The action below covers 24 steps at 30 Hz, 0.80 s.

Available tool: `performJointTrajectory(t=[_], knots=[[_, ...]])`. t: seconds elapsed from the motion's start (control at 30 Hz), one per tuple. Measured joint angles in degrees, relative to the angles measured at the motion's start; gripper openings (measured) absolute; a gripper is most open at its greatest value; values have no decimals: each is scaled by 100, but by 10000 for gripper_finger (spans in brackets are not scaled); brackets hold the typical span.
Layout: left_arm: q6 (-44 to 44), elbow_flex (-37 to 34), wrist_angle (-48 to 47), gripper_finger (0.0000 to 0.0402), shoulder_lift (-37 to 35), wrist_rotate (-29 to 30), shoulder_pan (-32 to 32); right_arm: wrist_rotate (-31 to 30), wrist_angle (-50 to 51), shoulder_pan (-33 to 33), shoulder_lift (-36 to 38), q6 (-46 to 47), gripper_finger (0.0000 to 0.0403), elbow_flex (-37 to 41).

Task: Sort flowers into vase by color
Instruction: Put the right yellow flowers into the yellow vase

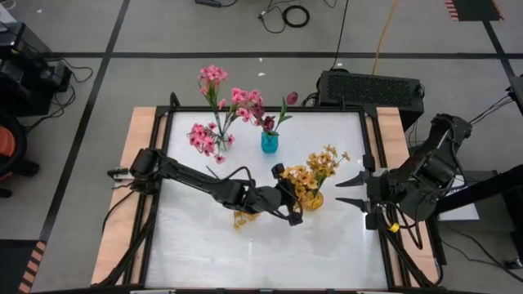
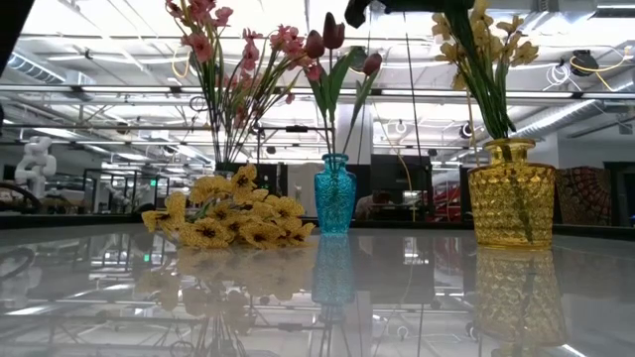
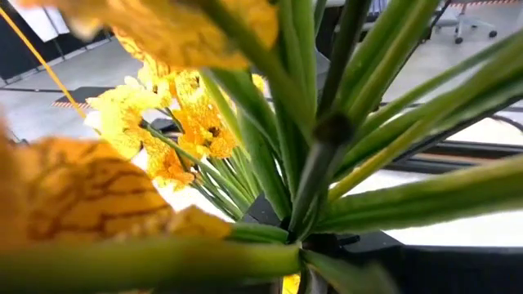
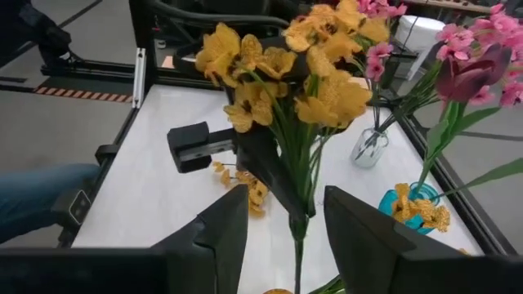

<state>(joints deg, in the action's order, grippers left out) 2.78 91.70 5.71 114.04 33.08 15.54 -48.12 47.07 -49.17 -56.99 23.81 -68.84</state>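
Three vases stand on your white table [image 1: 204, 245], and reading from the left you first have the clear glass vase [image 1: 219, 144] with its pink flowers [image 1: 211, 75], then the teal vase [image 1: 269, 142] holding dark magenta blooms [image 1: 292, 98]. Nearer you, a loose yellow-orange spray [image 1: 243, 218] lies flat on the table beside your left arm. Your left gripper [image 1: 292, 214] sits just beside the amber vase [image 1: 314, 198], fingers pressed together on the green stems of the yellow flowers [image 1: 320, 166] standing in it. Further right, your right gripper [image 1: 350, 190] hovers near that vase, its fingers [image 4: 214, 237] spread apart with nothing between them but air, the yellow bunch just ahead.
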Motion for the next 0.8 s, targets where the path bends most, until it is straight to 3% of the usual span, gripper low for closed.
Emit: performJointTrajectory(t=[0.8], knots=[[-13, 0, -278, 24, 100, 14, 145, -13, -48, -50, 0, -2, 152, 4]])
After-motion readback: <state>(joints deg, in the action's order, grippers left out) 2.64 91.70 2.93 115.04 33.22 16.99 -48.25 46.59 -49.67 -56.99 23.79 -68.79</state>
